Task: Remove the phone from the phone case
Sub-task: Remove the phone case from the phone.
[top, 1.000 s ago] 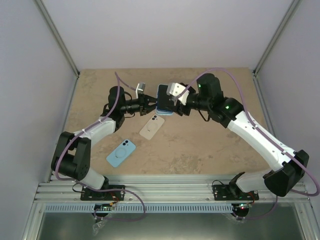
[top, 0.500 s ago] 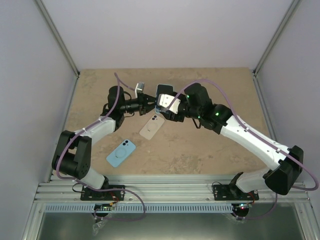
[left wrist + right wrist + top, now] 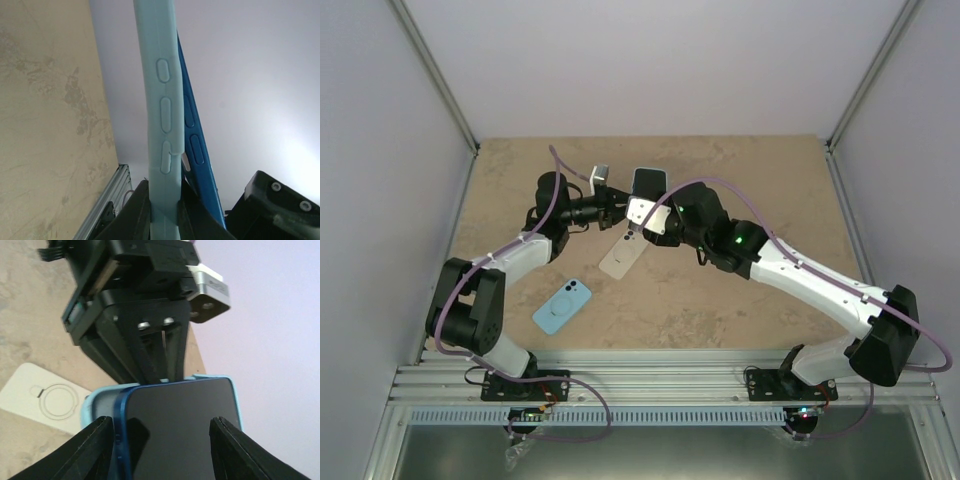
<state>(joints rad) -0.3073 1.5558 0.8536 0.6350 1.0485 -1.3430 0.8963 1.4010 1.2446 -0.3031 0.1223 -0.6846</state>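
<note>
Above the desk (image 3: 720, 300), your left pincer (image 3: 164, 210) clamps the case (image 3: 159, 100). The phone (image 3: 196, 150), partly peeled, runs lengthwise toward your right pincer (image 3: 161, 427), which straddles it; grip undeterminable.

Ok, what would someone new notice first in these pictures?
In mid-air over the table, the left pincer clamps a light blue case by its edge while the right pincer closes on the dark blue phone, partly out of it. Nearby, a white handset and a light blue handset lie flat.
</note>
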